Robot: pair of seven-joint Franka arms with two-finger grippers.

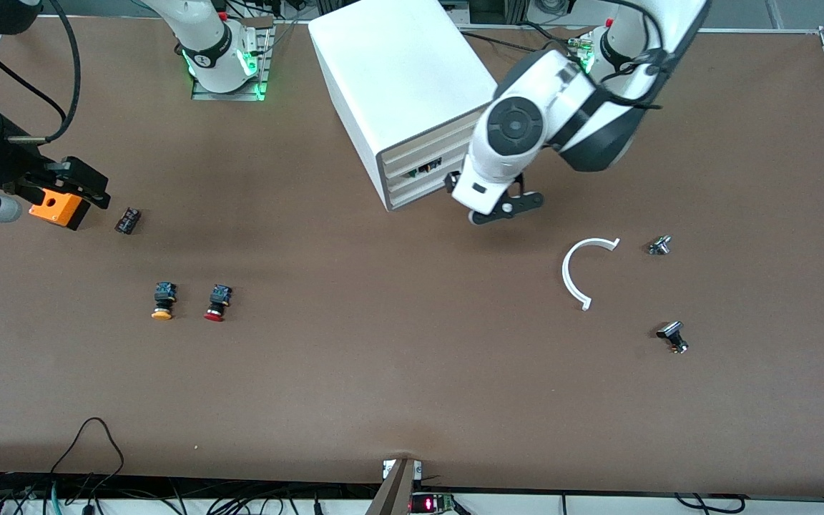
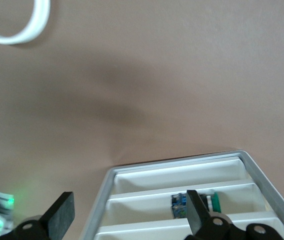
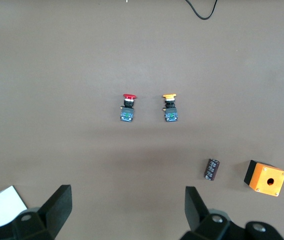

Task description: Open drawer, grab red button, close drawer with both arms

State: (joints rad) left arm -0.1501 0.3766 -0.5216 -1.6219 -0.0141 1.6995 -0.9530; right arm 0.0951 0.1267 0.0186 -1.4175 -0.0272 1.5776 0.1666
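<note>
Left gripper (image 1: 489, 202), wide open and empty at the white plastic drawer (image 1: 423, 187) fronts, could hook the green-notched one; right gripper (image 3: 126, 210), open and empty, waits with the red-capped button (image 1: 217, 302) at its 4 o'clock.

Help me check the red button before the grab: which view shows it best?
The right wrist view: the red button lies unobstructed beside the orange-yellow button, cap and body distinct. The front view shows it smaller. The left wrist view misses it.

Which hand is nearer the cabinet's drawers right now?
Left. The left hand is open, right at the drawers; the right hand, also open, is near the orange box.
</note>
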